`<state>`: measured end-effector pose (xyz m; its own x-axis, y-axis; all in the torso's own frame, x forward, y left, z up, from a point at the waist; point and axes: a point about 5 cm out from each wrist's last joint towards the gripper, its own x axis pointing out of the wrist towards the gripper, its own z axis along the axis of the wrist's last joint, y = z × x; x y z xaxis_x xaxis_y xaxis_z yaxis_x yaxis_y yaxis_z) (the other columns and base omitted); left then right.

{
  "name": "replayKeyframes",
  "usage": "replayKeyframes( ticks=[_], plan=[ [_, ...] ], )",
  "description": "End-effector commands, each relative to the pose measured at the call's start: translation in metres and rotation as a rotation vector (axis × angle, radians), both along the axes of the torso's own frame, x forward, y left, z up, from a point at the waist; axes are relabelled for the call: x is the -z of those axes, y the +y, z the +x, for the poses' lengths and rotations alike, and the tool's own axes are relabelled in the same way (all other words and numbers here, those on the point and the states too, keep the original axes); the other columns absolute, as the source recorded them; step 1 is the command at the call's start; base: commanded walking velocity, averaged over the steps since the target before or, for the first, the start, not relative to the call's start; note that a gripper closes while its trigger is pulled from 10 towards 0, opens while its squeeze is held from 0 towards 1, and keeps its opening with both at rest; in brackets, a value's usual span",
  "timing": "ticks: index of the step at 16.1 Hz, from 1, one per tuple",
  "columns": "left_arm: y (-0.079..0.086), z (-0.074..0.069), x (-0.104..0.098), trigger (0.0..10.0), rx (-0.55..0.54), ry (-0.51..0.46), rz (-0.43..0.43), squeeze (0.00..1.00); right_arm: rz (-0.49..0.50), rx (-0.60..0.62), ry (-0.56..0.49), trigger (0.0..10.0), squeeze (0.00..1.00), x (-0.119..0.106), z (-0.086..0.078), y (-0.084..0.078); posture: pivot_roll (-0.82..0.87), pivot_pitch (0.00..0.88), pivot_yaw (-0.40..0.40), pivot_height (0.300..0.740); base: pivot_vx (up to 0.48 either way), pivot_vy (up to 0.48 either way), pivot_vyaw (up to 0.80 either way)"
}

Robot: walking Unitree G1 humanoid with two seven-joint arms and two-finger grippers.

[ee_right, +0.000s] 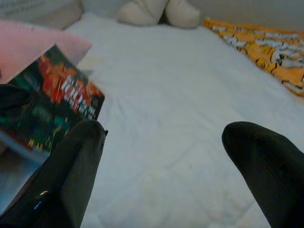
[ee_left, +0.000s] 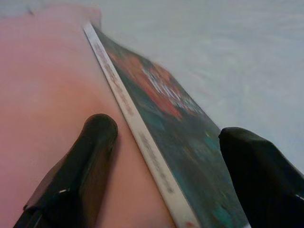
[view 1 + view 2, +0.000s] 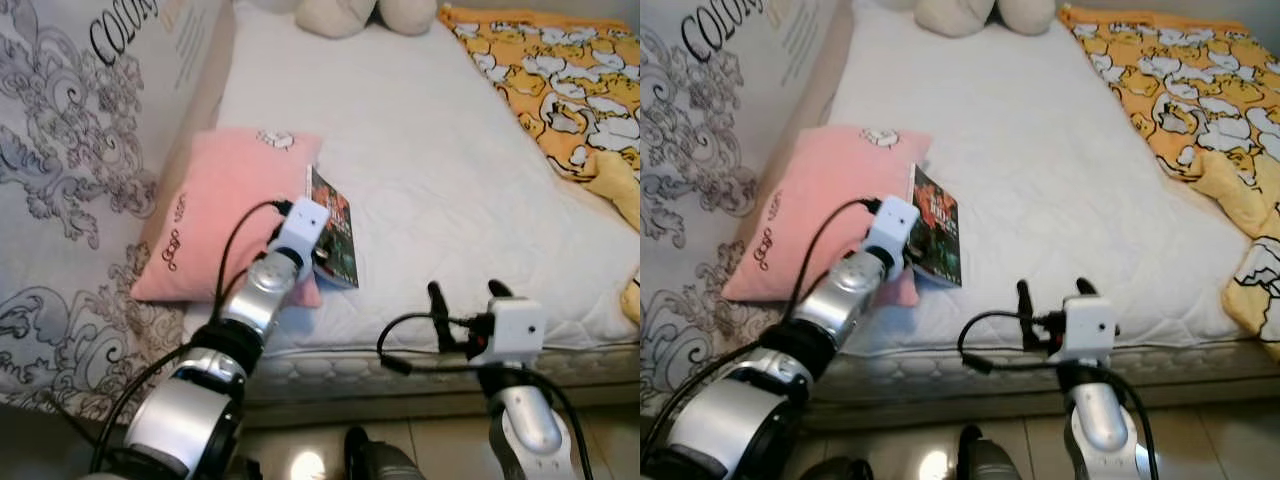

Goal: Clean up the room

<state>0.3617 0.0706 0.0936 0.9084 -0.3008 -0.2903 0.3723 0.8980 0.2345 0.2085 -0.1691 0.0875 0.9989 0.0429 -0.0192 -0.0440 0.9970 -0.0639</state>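
Note:
A dark-covered book (image 3: 336, 236) with red lettering leans tilted against a pink pillow (image 3: 215, 210) at the front left of the white mattress (image 3: 440, 170). My left gripper (image 2: 168, 135) is open around the book's spine edge. One finger (image 2: 85, 156) rests on the pillow side and the other finger (image 2: 256, 166) is over the cover. My right gripper (image 3: 466, 298) hovers open at the mattress's front edge, right of the book (image 1: 52, 104), holding nothing.
A yellow patterned blanket (image 3: 560, 80) lies along the right side of the bed. A cream plush toy (image 3: 360, 12) sits at the far end. A grey ornate cloth (image 3: 60, 160) and a printed box (image 3: 180, 40) flank the left side. Tiled floor (image 3: 420, 440) lies below.

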Motion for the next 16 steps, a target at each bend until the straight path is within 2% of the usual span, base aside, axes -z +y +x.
replayKeyframes(
  ticks=[1, 3, 6, 7, 8, 10, 13, 16],
  plan=[
    [-0.002, -0.001, 0.006, 10.0, -0.035, 0.035, 0.002, 0.0, 0.006, -0.008, 0.023, 10.0, 0.18, 0.0, -0.008, 0.0, -0.17, 0.199, -0.03, 0.74, 0.0, 0.0, 0.0],
    [-0.012, -0.002, 0.009, 10.0, -0.037, 0.079, -0.053, 0.0, 0.015, 0.003, 0.052, 10.0, 0.18, 0.002, -0.018, 0.0, -0.18, 0.213, -0.018, 0.74, 0.0, 0.0, 0.0],
    [-0.016, -0.004, 0.012, 10.0, -0.038, 0.117, -0.06, 0.0, 0.024, 0.014, 0.065, 10.0, 0.18, 0.003, -0.021, 0.0, -0.18, 0.218, -0.009, 0.74, 0.0, 0.0, 0.0],
    [-0.016, -0.005, 0.014, 0.0, -0.056, 0.153, -0.099, 0.0, 0.03, 0.016, 0.07, 10.0, 0.18, 0.003, -0.021, 0.001, -0.18, 0.218, -0.008, 0.74, 0.0, 0.0, 0.0],
    [-0.016, -0.005, 0.014, 0.0, -0.056, 0.153, -0.099, 0.0, 0.03, 0.016, 0.07, 10.0, 0.18, 0.003, -0.021, 0.001, -0.18, 0.218, -0.008, 0.74, 0.0, 0.0, 0.0],
    [-0.022, -0.002, 0.007, 0.0, -0.056, 0.196, -0.306, 0.0, 0.039, 0.018, 0.084, 10.0, 0.18, 0.004, -0.021, 0.002, -0.17, 0.216, -0.008, 0.74, 0.0, 0.0, 0.0],
    [-0.025, -0.001, 0.003, 0.0, -0.047, 0.237, -0.472, 0.0, 0.051, 0.025, 0.094, 10.0, 0.18, 0.004, -0.019, 0.001, -0.16, 0.217, -0.009, 0.74, 0.0, 0.0, 0.0],
    [-0.029, -0.002, 0.003, 0.0, -0.006, 0.244, -0.528, 0.0, 0.057, 0.021, 0.101, 10.0, 0.18, 0.006, -0.019, 0.003, -0.16, 0.221, -0.007, 0.74, 0.0, 0.0, 0.0]
  ],
)
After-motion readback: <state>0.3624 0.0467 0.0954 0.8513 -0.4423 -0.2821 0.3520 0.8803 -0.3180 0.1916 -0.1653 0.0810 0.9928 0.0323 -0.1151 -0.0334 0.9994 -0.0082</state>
